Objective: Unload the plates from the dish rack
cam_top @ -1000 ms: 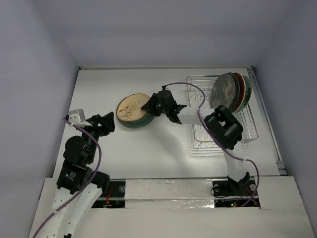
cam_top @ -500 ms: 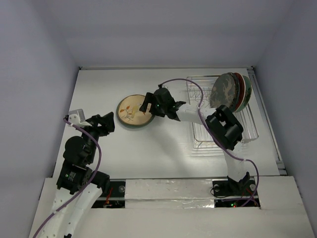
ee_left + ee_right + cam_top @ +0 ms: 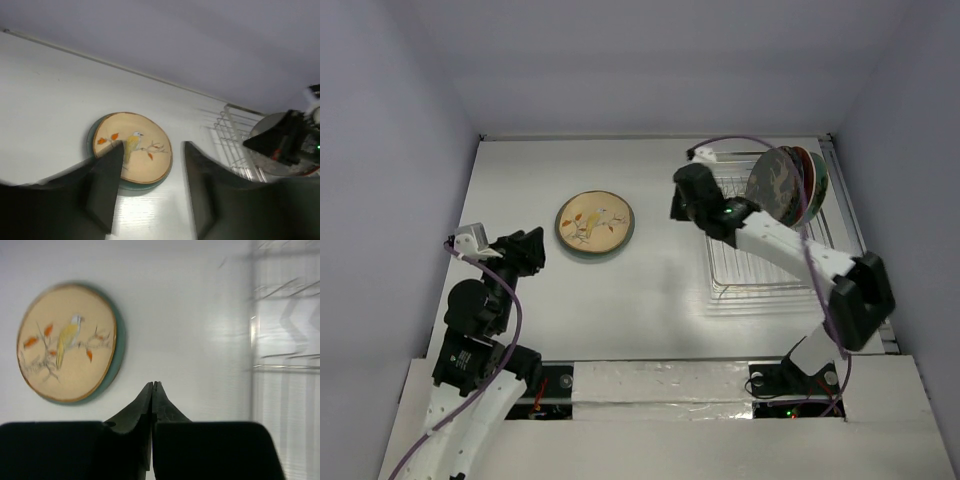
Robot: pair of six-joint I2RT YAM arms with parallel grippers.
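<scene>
A tan plate with a bird painting lies on top of a teal plate on the white table, left of the dish rack. Three plates stand on edge at the rack's far end, the dark brown patterned one in front, with red-rimmed and pale green ones behind. My right gripper hangs shut and empty between the lying plates and the rack; its tips touch each other. Near the table's left side, my left gripper is open, pointing at the lying plates, with nothing between its fingers.
The rack's near half is bare wire. The left wrist view shows the rack's corner and the right arm by the standing plates. Grey walls close in the table on three sides.
The right gripper let go of the bird plate, which now lies on top of the teal plate. It then drew back right toward the rack and shut. The left arm has barely moved.
</scene>
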